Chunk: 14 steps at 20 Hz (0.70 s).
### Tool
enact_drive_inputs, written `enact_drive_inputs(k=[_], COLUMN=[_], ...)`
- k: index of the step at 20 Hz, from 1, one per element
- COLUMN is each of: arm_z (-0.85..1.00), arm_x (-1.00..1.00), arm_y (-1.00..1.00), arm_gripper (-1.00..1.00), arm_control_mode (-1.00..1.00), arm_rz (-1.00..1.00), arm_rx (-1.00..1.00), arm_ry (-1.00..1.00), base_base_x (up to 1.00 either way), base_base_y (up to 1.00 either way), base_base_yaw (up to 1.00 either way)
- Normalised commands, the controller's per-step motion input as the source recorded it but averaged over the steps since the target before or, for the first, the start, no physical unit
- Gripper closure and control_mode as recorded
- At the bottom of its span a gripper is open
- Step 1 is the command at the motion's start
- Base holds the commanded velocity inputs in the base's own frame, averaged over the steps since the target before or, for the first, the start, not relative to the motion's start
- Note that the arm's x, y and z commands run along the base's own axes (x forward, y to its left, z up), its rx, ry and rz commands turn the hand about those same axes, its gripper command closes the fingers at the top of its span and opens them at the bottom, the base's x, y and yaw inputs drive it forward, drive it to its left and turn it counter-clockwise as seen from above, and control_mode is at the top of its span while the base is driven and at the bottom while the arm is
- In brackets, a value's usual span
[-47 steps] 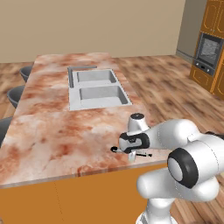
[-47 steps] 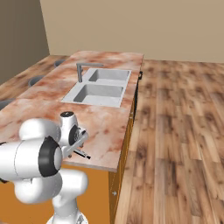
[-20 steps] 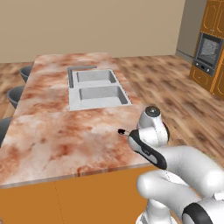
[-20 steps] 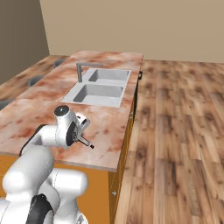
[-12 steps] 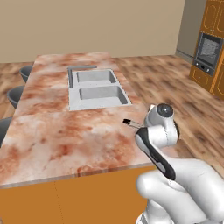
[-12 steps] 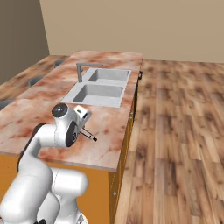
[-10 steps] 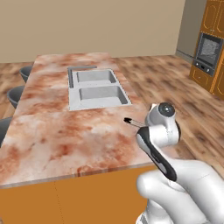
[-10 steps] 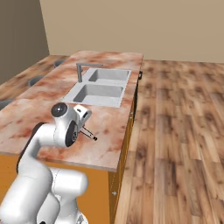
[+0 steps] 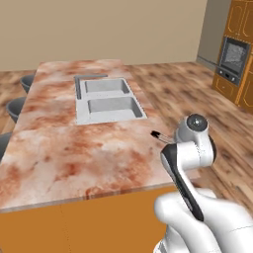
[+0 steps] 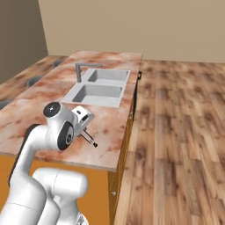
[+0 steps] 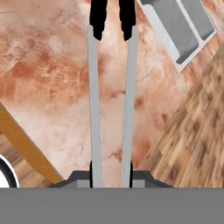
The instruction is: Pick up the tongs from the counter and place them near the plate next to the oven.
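So the gripper (image 11: 111,177) has the tongs (image 11: 111,87) clamped between its fingers, holding them near the middle, and in the hand view the two grey blades run straight up the frame from the bottom edge to the black tips near the top. That means the long axis of the tongs lies across the direction the gripper points, sticking out to its sides. In the right base view the gripper (image 10: 83,125) sits left of centre with the tongs (image 10: 89,138) poking down and right, black tip hanging over the counter (image 10: 39,110) near its right-hand edge. In the left base view only the black tip of the tongs (image 9: 156,134) pokes out up and left from behind the white wrist, right of centre. They look lifted clear of the stone, though I can't be sure how high. The thing that matters for the next bit: the oven (image 9: 232,59) is way off in the upper right of the left base view, well apart from the gripper, across the wooden floor. No plate spotted from here, so my guess is the whole base has to drive over there.
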Motion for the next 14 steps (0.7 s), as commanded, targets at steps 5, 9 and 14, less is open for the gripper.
enact_drive_inputs(k=[5,9,14], arm_z=[0.0,0.0,0.0], arm_x=[0.0,0.0,0.0], arm_y=[0.0,0.0,0.0], arm_gripper=[1.0,1.0,1.0], arm_control_mode=[1.0,1.0,1.0], arm_rz=[0.0,0.0,0.0], arm_rx=[0.0,0.0,0.0], arm_ry=[0.0,0.0,0.0], base_base_x=[-0.58,-0.44,-0.14], base_base_y=[-0.68,-0.89,-0.92], base_base_yaw=[-0.23,-0.32,-0.26])
